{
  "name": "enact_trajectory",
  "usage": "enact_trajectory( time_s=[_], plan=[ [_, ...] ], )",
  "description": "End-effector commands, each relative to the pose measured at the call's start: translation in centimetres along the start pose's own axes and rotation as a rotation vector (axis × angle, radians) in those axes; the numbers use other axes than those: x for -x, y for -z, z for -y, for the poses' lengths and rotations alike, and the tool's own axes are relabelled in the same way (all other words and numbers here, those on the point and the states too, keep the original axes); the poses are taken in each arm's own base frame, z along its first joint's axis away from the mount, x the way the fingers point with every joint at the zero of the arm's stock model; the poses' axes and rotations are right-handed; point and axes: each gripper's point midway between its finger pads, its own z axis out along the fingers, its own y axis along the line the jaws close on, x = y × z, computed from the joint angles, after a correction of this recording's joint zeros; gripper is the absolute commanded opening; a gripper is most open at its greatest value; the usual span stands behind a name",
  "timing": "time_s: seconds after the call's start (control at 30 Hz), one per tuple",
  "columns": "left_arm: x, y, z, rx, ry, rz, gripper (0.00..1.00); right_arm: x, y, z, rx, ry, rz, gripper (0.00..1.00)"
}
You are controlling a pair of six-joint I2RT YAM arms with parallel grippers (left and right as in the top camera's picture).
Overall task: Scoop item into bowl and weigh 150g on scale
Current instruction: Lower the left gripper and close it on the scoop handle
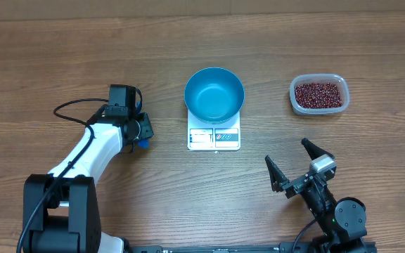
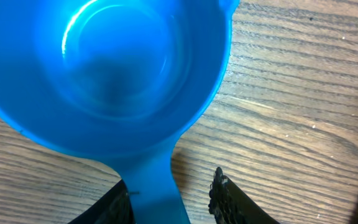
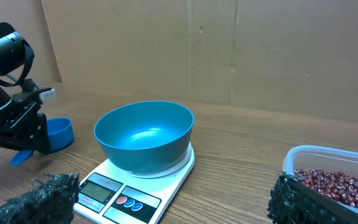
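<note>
The empty blue bowl (image 1: 214, 93) (image 3: 145, 134) stands on the white scale (image 1: 214, 138) (image 3: 104, 186) at mid table. Maroon beans (image 1: 318, 94) (image 3: 337, 185) fill a clear tub (image 1: 295, 103) (image 3: 294, 158) to the right. At the left, a small blue scoop (image 1: 143, 143) (image 2: 110, 68) (image 3: 58, 132) lies on the wood. My left gripper (image 1: 138, 131) (image 2: 171, 186) straddles its handle: one finger touches it, the other stands a small gap away. My right gripper (image 1: 294, 163) (image 3: 173, 199) hovers wide open near the front edge, holding nothing.
Bare wooden table (image 1: 62, 56) lies around the scale and tub. A brown cardboard wall (image 3: 229, 50) stands behind the table. The left arm's black cable (image 1: 72, 109) loops over the wood at the left.
</note>
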Motion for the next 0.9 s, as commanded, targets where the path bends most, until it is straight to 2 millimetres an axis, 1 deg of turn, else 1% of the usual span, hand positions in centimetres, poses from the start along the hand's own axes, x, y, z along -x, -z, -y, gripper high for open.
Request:
enact_trajectory(
  time_s=[0.0,0.17,0.27,0.37,0.53,0.73,0.87],
  plan=[
    [-0.4,-0.3,-1.2,0.058,0.065,-0.013,0.42,-0.2,0.0,0.0,-0.004,-0.003,0.002,1.00],
    [-1.6,-0.1,-2.5,0.126,0.096,-0.051,0.42,-0.2,0.0,0.0,-0.004,-0.003,0.002,1.00],
    [-1.3,0.0,-3.5,0.179,0.093,-0.031,0.41,-0.2,0.0,0.0,-0.004,-0.003,0.002,1.00],
    [-0.6,0.0,-3.2,0.167,0.095,-0.001,0.46,-0.2,0.0,0.0,-0.004,-0.003,0.002,1.00],
    [0.5,-0.2,-2.3,0.120,0.099,0.040,0.45,-0.2,0.0,0.0,-0.004,-0.003,0.002,1.00],
    [0.6,-0.2,-2.2,0.119,0.099,0.042,0.35,-0.2,0.0,0.0,-0.004,-0.003,0.002,1.00],
    [0.6,-0.2,-2.2,0.117,0.099,0.041,0.33,-0.2,0.0,0.0,-0.004,-0.003,0.002,1.00]
  ],
)
